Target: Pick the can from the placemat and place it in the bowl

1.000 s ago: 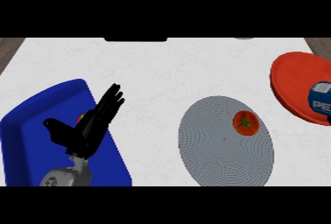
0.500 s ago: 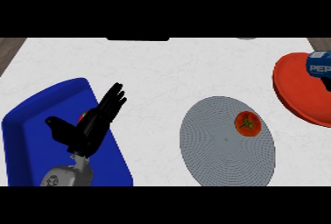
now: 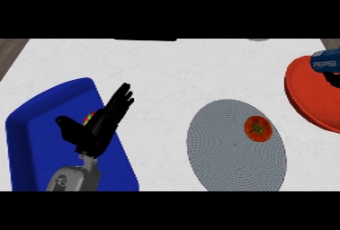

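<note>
The blue Pepsi can [image 3: 325,63] shows at the right edge, over the far rim of the red bowl [image 3: 312,101]. A dark sliver of my right hand [image 3: 330,80] lies against the can's underside; the rest of that hand is out of view. The round grey placemat [image 3: 229,152] lies at centre right and carries only a red tomato [image 3: 257,128]. My left hand [image 3: 100,128] rests open, fingers up, over the blue tray [image 3: 46,126] at the left.
A small red and green object [image 3: 88,118] peeks out from behind my left hand on the blue tray. Bare white counter [image 3: 179,72] stretches between the tray, the placemat and the bowl. Dark items sit along the far edge.
The can has moved from over the bowl's middle towards its far rim, mostly in the first half second. My left hand has barely moved.
</note>
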Motion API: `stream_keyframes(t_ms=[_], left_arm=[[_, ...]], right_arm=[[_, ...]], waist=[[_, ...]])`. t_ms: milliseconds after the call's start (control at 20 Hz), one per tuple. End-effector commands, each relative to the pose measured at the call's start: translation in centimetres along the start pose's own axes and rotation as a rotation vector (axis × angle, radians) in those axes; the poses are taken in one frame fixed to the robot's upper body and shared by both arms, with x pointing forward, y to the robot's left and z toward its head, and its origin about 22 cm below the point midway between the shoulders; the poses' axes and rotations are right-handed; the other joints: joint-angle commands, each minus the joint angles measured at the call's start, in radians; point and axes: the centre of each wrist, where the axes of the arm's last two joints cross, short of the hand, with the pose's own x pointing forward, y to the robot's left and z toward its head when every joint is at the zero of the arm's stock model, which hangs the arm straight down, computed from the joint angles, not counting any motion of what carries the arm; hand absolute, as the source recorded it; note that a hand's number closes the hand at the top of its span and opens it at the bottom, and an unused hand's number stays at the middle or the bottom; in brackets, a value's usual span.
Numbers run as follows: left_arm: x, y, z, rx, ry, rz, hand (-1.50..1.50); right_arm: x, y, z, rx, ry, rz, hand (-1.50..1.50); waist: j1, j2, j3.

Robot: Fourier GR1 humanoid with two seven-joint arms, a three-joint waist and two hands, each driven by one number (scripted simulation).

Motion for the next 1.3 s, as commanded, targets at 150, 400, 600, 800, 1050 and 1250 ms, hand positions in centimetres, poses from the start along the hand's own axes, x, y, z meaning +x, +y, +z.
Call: stream_keyframes(t_ms=[150,400,600,800,1050,1250], left_arm=[[0.7,-0.2,0.0,-0.023,0.004,0.007,0.0],[0.9,0.5,-0.9,-0.006,-0.012,-0.014,0.0],[-0.9,0.6,0.9,-0.002,-0.004,0.004,0.0],[-0.5,0.8,0.9,0.028,0.011,0.024,0.0],[-0.6,1.7,1.3,0.054,0.018,0.024,0.0],[-1.1,3.4,1.7,0.092,0.03,0.018,0.0]], right_arm=[[-1.5,3.8,-2.3,0.14,0.195,-0.074,-1.5],[-3.7,4.9,-2.0,0.098,0.118,-0.25,-1.5],[-3.7,4.8,-2.0,-0.044,0.107,-0.559,-1.5],[-4.0,3.1,-2.4,-0.253,-0.001,-0.834,-1.5],[-8.8,1.9,-0.1,-0.305,-0.136,-1.009,-1.5],[-12.1,3.8,3.9,-0.321,-0.19,-1.107,-1.5]], waist=[[0.018,0.005,0.001],[0.015,0.012,0.003],[-0.006,-0.001,0.004],[-0.026,-0.009,0.004],[-0.055,-0.019,0.0],[-0.092,-0.03,-0.002]])
